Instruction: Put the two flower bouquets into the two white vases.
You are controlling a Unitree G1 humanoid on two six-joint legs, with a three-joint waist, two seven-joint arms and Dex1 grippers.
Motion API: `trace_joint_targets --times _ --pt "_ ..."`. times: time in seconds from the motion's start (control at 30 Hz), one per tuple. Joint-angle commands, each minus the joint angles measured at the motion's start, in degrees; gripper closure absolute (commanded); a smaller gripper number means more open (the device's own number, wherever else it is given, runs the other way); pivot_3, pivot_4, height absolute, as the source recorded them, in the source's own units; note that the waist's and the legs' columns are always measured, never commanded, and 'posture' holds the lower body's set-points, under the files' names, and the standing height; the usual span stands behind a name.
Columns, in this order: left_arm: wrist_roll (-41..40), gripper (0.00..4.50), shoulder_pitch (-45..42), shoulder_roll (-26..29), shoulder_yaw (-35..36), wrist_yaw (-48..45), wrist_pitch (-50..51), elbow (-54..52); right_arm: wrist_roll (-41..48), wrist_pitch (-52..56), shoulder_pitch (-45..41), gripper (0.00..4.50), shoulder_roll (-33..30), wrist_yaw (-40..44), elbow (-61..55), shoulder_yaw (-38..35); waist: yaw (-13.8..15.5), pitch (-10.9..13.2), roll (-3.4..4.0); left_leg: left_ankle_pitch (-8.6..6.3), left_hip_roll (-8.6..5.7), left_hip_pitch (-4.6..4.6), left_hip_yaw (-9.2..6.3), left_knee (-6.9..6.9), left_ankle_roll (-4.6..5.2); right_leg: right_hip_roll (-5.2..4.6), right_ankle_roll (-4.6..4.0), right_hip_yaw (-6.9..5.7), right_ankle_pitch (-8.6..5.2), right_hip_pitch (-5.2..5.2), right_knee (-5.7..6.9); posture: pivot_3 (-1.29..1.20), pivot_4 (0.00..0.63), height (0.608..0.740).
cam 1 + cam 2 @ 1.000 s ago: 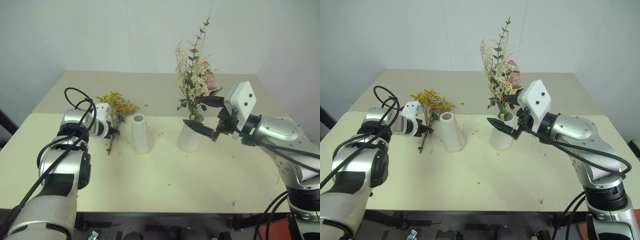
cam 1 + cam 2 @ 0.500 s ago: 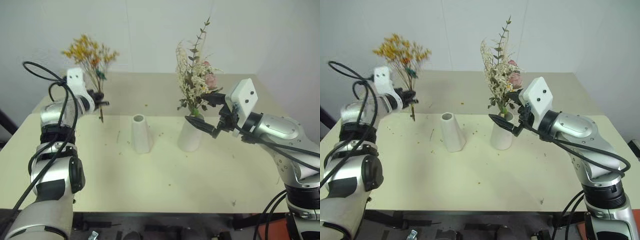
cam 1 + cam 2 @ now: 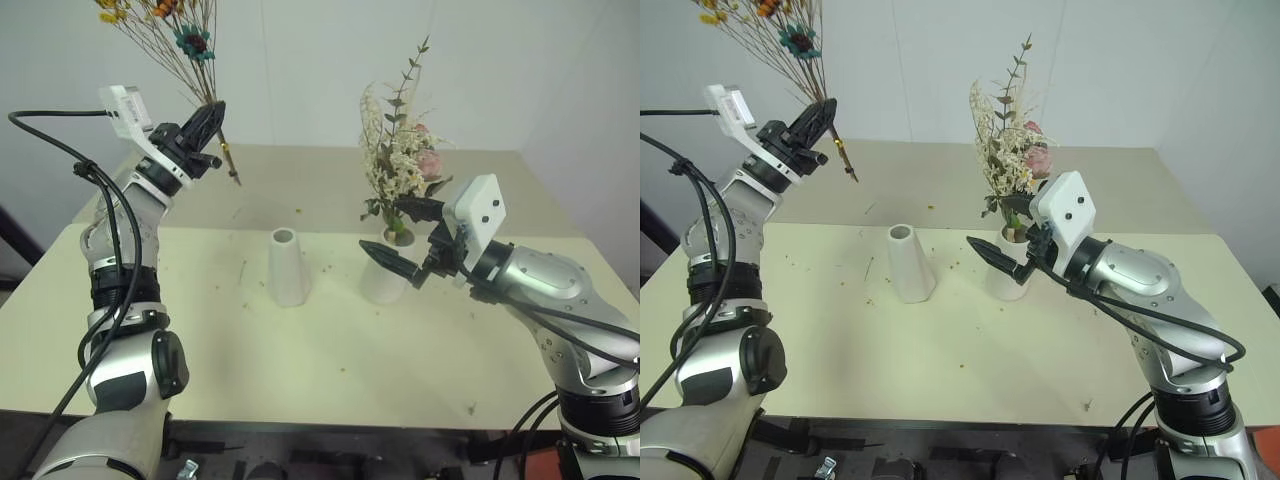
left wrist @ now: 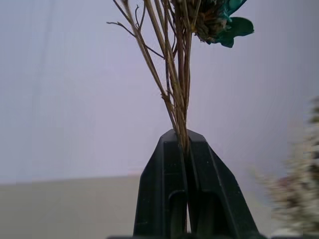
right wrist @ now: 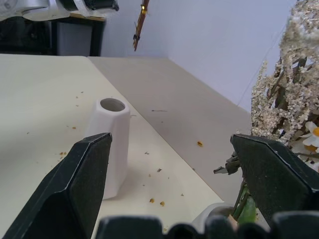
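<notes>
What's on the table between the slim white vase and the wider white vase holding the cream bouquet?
Only bare table top with a few scattered crumbs, seen in the left eye view between the slim white vase and the wider white vase.

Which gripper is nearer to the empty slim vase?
Right. The right gripper hangs open beside the wider vase, near the slim vase. The left gripper is raised high, away.

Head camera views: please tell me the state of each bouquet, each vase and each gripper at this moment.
yellow-orange bouquet: held in the air by its stems, blooms up.
left gripper: shut on the stems.
cream-white bouquet: standing upright in the wider vase.
wider vase: upright, filled.
slim vase: upright, empty.
right gripper: open, beside the wider vase.
</notes>
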Motion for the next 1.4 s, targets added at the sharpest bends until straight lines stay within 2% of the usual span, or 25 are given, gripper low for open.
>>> trace_joint_targets --times 0.03,0.2,0.37,0.83,1.4 --pt "-8.4 4.46 -4.6 0.4 4.7 -8.3 3.4 4.6 -0.3 0.7 0.7 0.0 0.4 -1.7 -3.3 -0.7 -0.2 0.0 0.0 0.0 0.01 0.0 0.0 0.02 0.0 0.02 0.0 0.0 0.0 0.0 -0.02 0.0 0.15 0.74" --pt "-9.1 4.46 -5.0 1.2 2.1 -19.8 6.4 7.6 -0.4 1.2 2.5 0.0 0.5 -3.0 -4.9 -1.0 -0.5 0.0 0.0 0.0 0.0 0.02 -0.02 0.06 0.0 0.02 0.01 0.0 -0.01 0.05 0.0 0.0 0.15 0.74" --pt "-5.2 4.46 -1.4 1.6 -4.9 -31.4 5.8 4.6 -0.8 1.4 3.5 0.0 0.4 -3.9 -5.7 -1.0 -1.1 0.0 0.0 0.0 0.0 0.01 -0.03 0.06 0.0 0.03 0.01 -0.01 -0.01 0.07 0.01 0.0 0.15 0.74" --pt "0.5 4.46 -2.7 2.4 -7.5 -35.5 -1.8 12.9 -1.1 1.6 3.3 0.0 -0.3 -3.1 -5.5 -0.6 -1.4 0.0 0.0 0.0 0.01 0.03 -0.04 0.1 0.01 0.05 0.01 0.0 -0.01 0.06 0.0 0.0 0.15 0.74" --pt "5.2 4.46 -0.9 0.0 -8.8 -36.3 -10.0 15.6 -1.3 1.9 3.5 0.0 -0.3 -3.3 -6.0 -0.7 -1.3 0.0 0.0 0.0 0.01 0.03 -0.04 0.1 0.01 0.04 0.01 -0.01 -0.01 0.07 0.0 0.0 0.15 0.74"
